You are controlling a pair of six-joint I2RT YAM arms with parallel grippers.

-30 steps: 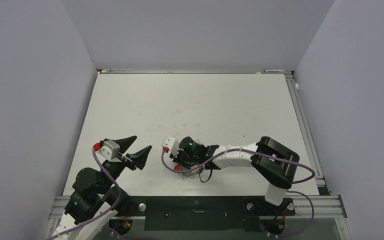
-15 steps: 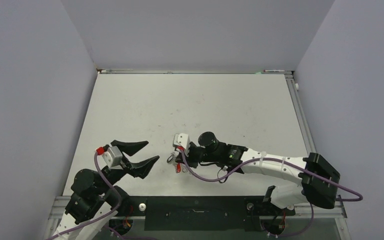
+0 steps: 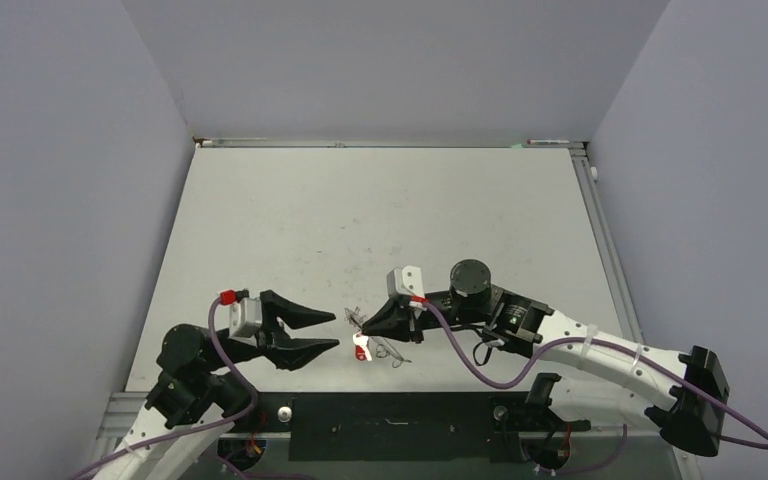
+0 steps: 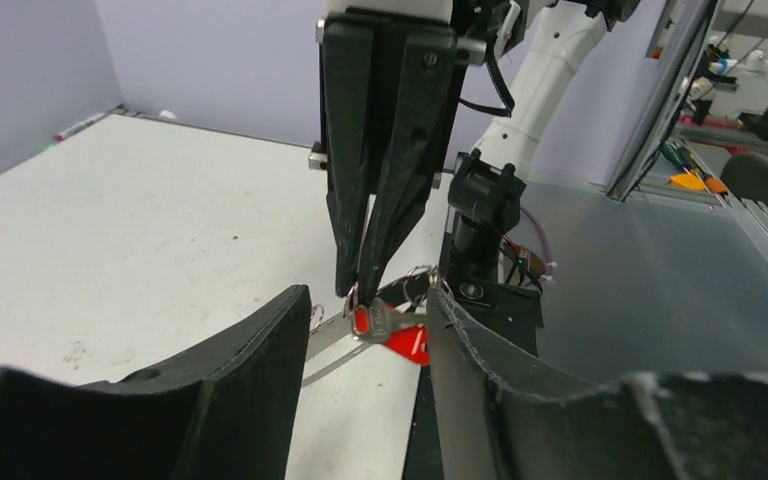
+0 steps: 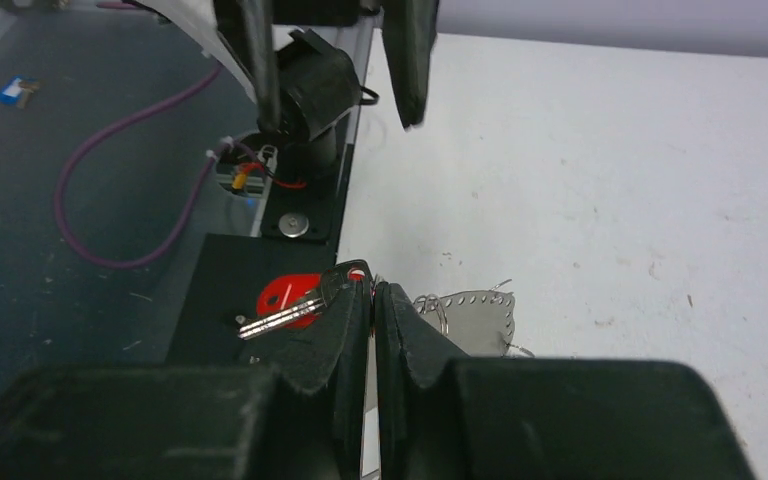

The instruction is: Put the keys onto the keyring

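1. Lower centre of the top view, near the front edge of the white table: the two grippers sit tip to tip w/ the task items between them.
2. Right gripper: jaws fully closed, pads pressed together, pinching the head end of a small silver metal key. In the right wrist view the blade sticks out toward frame left from the tips.
3. Oblong red plastic tag: just behind the key blade, overlapping it, left of centre in the right wrist view.
4. Large flat pale grey-white keyring, bumpy rim: just right of the closed tips, lower centre-right of the right wrist view. Small metal wire loops sit on its edge next to the tips. Can't tell if the jaws also catch a loop, or if the ring rests on the table or hangs.
5. Left gripper: partly open w/ a clear gap, nothing held. In the top view its tips are just left of the key and tag, not touching. In the left wrist view the key and red tag show in the gap between its two black fingers, right under the right gripper's tips.
6. Count: 2 grippers, 1 keyring, 1 red tag, 1 key clearly seen; a 2nd key can't be made out. Wire loops: several, too small to count.
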